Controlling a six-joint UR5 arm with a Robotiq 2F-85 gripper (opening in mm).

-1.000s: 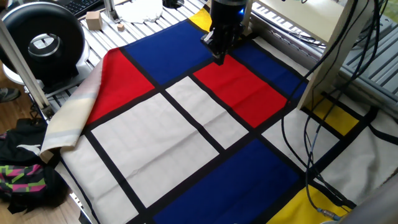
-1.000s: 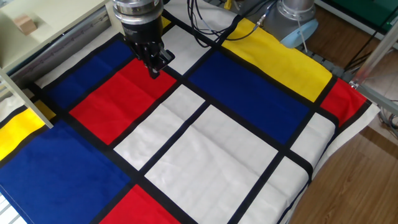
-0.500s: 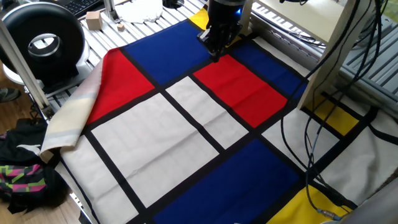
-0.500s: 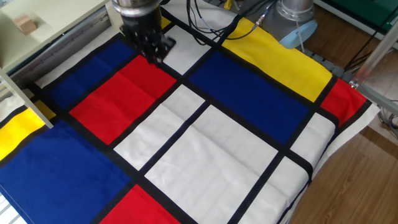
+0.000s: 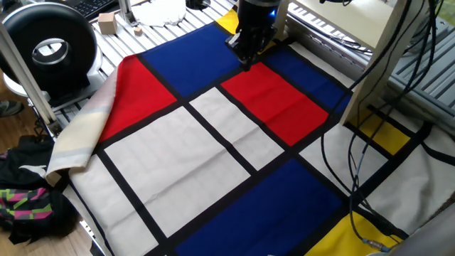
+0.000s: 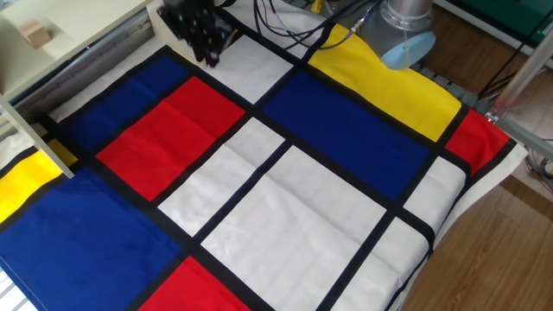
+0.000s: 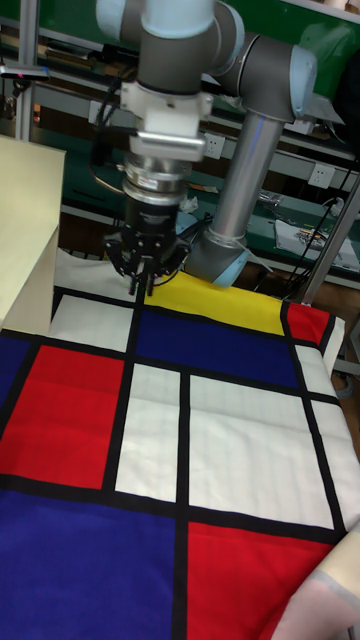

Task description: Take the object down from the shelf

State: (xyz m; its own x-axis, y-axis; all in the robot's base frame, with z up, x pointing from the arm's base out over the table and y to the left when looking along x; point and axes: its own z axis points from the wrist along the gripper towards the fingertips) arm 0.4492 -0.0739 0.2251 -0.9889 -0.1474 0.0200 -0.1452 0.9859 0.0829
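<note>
One fixed view looks down steeply from high above one long side of the table (image 5: 85, 107), with the shelf (image 5: 377, 50) at its right edge and the pincer (image 5: 247, 60) far. The other fixed view looks down from the opposite side, putting the shelf (image 6: 52, 43) far left. The tall fixed view sits lower and nearer, facing the arm (image 7: 250, 150) head-on. All three share the colour-block cloth (image 5: 213, 142) and the pincer.

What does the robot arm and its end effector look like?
The arm is silver-grey tubing with pale blue-grey joint caps. A white and metal wrist section sits above the black end effector, which has dark fingers. Black cables trail beside it.
</note>
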